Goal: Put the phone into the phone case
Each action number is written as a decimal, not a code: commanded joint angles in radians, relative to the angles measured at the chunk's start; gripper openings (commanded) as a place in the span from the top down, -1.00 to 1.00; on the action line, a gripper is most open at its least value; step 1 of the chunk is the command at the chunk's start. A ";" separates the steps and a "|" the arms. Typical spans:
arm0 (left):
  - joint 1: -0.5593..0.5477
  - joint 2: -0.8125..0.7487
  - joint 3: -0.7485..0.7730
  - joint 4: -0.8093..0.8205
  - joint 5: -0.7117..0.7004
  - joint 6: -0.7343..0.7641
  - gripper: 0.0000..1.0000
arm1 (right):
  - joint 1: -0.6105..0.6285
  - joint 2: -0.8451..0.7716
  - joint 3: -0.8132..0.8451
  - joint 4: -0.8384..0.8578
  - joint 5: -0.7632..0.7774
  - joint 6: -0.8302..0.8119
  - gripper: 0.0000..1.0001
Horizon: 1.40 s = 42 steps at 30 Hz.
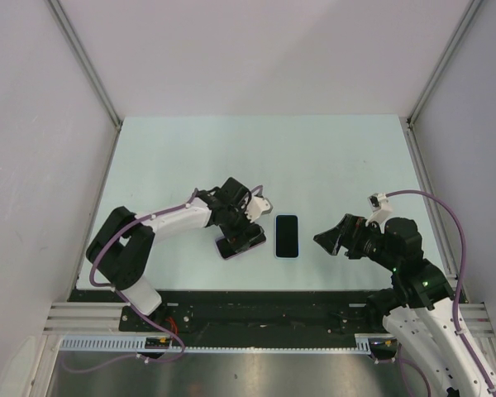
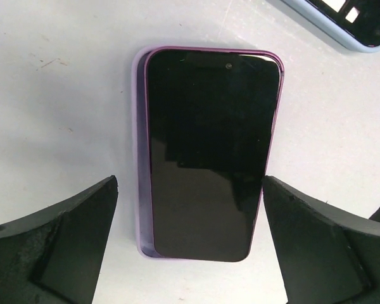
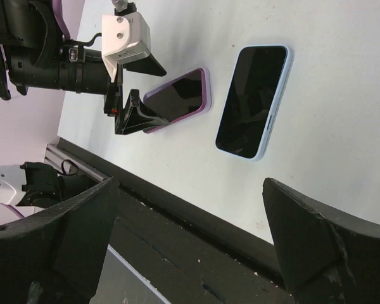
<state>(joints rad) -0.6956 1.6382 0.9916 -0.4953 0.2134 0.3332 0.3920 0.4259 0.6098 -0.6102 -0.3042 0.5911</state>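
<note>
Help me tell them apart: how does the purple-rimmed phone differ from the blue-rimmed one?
The purple-rimmed phone lies tilted inside the open left claw; the blue-rimmed phone lies free and straight. Purple shows a lavender case edge; blue doesn't. Both lie flat, dark face up.

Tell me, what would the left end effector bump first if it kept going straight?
Most likely the purple phone, lying on its lilac case. The left end effector is open with fingers either side of it, so they may reach the table instead; depth is unclear.
</note>
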 commanded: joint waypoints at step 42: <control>-0.047 0.077 -0.019 -0.014 0.017 -0.147 -0.45 | -0.001 -0.022 0.004 0.012 -0.038 -0.007 -0.99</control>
<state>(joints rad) -0.7292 1.7084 1.0065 -0.5201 0.1635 0.3275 0.3920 0.4110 0.6098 -0.6163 -0.3099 0.5911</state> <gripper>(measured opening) 0.781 0.995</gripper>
